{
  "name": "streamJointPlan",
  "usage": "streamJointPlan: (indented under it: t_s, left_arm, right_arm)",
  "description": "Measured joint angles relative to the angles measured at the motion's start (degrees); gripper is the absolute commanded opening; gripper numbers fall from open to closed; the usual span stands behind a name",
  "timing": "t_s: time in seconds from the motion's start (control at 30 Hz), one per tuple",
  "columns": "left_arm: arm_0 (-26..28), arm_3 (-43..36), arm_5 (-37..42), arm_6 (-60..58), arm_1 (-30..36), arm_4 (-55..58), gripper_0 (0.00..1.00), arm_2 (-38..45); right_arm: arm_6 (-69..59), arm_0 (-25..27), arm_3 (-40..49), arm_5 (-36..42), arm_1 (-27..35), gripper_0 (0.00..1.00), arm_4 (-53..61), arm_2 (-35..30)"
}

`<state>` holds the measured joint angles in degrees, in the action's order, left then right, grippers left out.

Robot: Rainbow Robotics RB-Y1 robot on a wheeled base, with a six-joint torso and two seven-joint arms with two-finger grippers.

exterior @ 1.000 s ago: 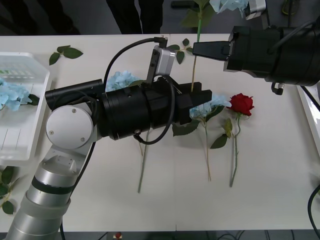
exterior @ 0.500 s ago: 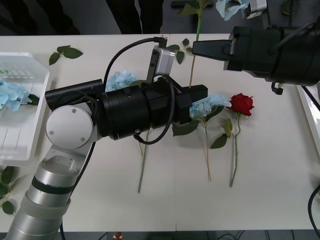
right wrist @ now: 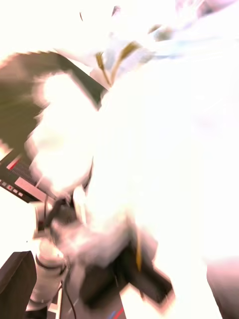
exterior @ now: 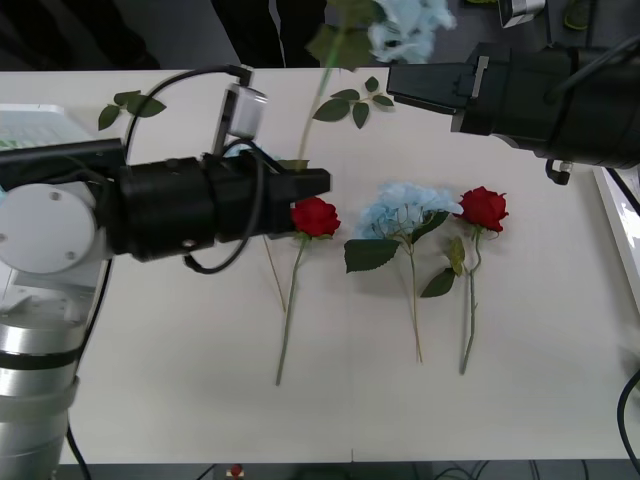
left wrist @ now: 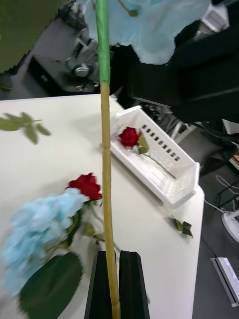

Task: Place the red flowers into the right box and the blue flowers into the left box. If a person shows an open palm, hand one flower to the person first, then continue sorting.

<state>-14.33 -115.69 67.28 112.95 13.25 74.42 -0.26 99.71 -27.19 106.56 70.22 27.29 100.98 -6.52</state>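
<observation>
The left gripper (exterior: pixel 318 183) is above the middle of the table (exterior: pixel 180 360), its fingers squeezed on the stem of a blue flower (exterior: pixel 405 22). The right gripper (exterior: pixel 395 85) is by the far edge; its fingers cannot be told. One red rose (left wrist: pixel 130 136) lies in the right box (left wrist: pixel 164 167).

There are three red roses: two lie on the table, one (exterior: pixel 316 216) beside the other (exterior: pixel 483 207) with a blue flower between them, and a third (left wrist: pixel 130 136) lies in a white box. At least three blue flowers can be counted: two (exterior: pixel 405 210) on the table and one (exterior: pixel 405 25) up in the air. There are two white boxes, the left box (exterior: pixel 45 128) and the right box (left wrist: pixel 167 167). Three loose leaf sprigs show: two on the far side of the table (exterior: pixel 130 103) (exterior: pixel 352 105), and one (left wrist: pixel 181 227) near the right box.
</observation>
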Motion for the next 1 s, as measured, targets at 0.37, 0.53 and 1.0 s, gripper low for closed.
streamJointPlan:
  t_s: [0.37,0.53,1.0]
  left_arm:
    - [0.01,-2.9,15.69,-9.23,9.2,-6.35,0.0,23.02]
    - [0.01,-2.86,19.3,-9.24,12.24,-18.24,0.0,31.54]
    - [0.04,9.7,12.88,2.37,20.4,-34.67,0.0,39.33]
  right_arm:
    - [0.0,0.0,0.15,17.92,-0.01,1.0,-7.86,-9.88]
    - [-0.29,0.01,0.66,29.81,0.15,1.0,-17.48,-16.54]
    - [-24.32,1.53,9.32,39.82,4.44,1.0,-48.72,-4.43]
